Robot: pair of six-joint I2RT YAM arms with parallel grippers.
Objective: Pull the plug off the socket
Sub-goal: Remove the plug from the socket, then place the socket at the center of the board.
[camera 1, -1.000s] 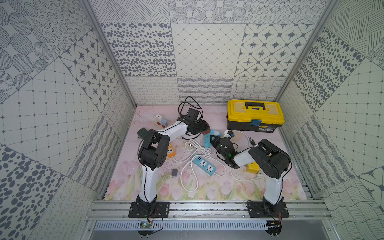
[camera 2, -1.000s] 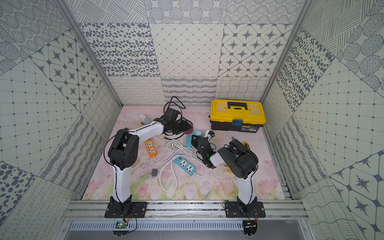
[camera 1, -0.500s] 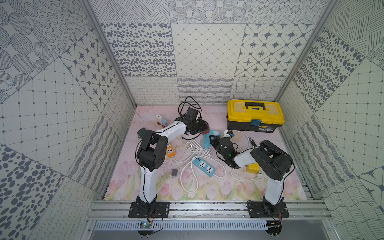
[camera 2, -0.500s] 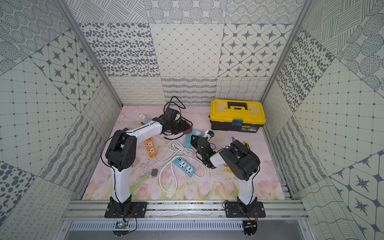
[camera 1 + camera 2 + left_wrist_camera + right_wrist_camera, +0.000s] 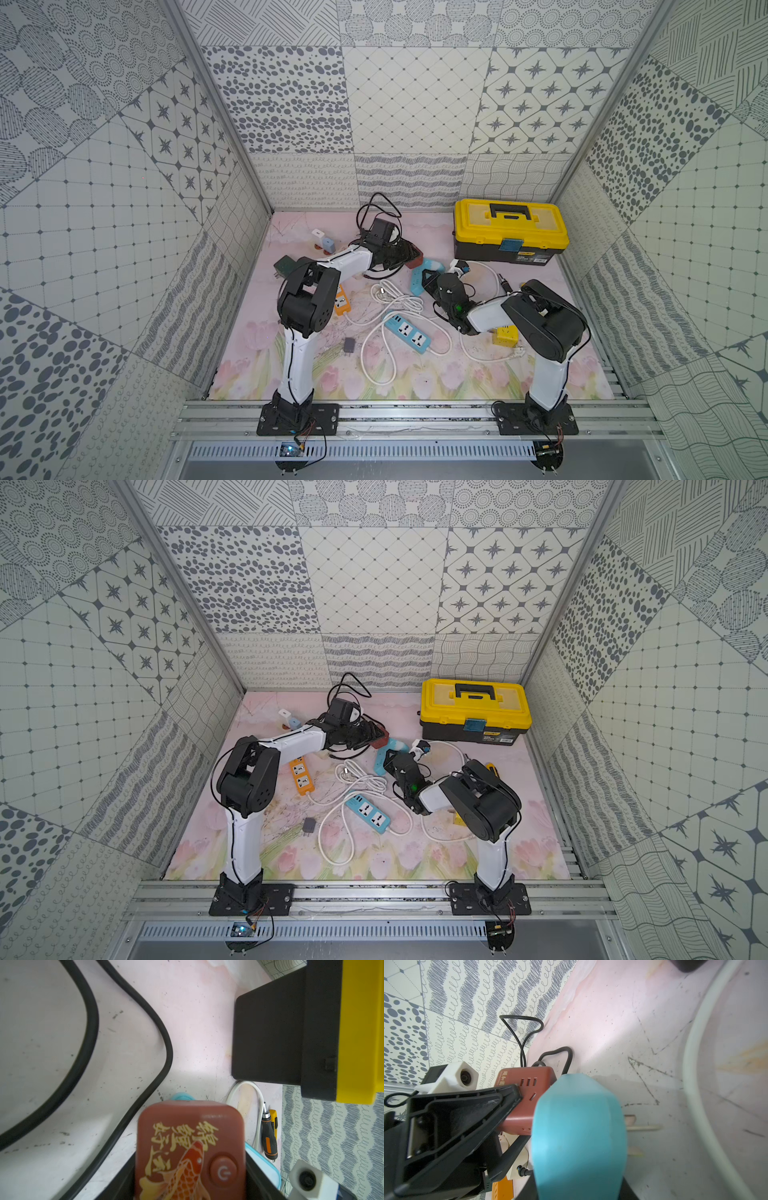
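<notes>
The left claw point(image 5: 402, 257) clamps the red socket block point(image 5: 190, 1136) near the back of the table point(image 5: 457, 384). The right claw point(image 5: 427, 277) is closed on the blue plug point(image 5: 579, 1126) touching it. A slipping grip or crooked pull could jam the plug or drag the block.

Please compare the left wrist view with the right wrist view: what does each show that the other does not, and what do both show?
Only the left wrist view: the yellow plastic lid of a black toolbox, a screwdriver with black-and-orange handle, and the gold fish print and power button on the red-brown plastic power strip. Only the right wrist view: that strip's socket slots and an orange plastic power strip. Both: the red-brown strip, the teal rounded plastic body (only an edge in the left wrist view), black cable and white cable.
</notes>
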